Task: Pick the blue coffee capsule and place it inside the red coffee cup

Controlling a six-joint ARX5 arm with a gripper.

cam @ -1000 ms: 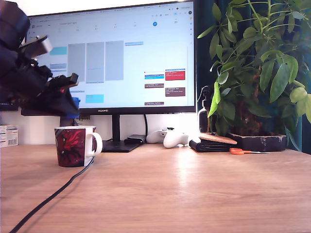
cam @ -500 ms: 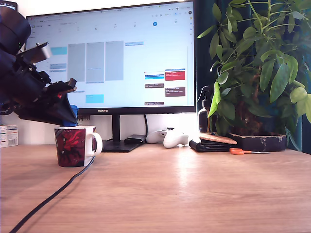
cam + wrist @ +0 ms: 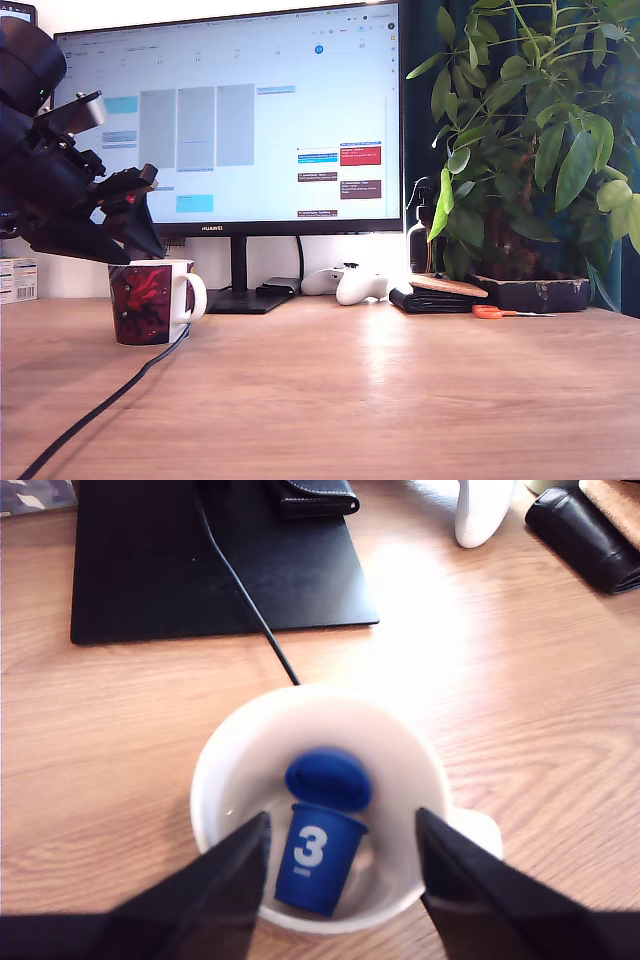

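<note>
Table (image 3: 400, 400) of pale wood carries everything here, with a large monitor (image 3: 230, 115) at the back, a leafy potted plant (image 3: 530, 150) at the exterior view's right, and a white game controller (image 3: 345, 284) beside a dark wallet (image 3: 435, 297) near the monitor's stand. A black cable (image 3: 100, 405) trails across the wood toward the mug. The end effector (image 3: 340, 880) hangs directly over the red coffee cup (image 3: 150, 302), its two dark fingers (image 3: 215, 885) spread apart and empty, one to each side of the white rim. A second ago the blue coffee capsule (image 3: 318, 855) showed as a blue spot between those fingers just above the mug; half a second ago it sat lower, at the rim; now the exterior view shows no blue at all. The wrist view explains why: the capsule lies on its side inside the cup, a white "3" on it, with what looks like its reflection on the glazed wall behind. The placing appears done; by that reading only lifting the arm clear remains, without knocking the rim.
</note>
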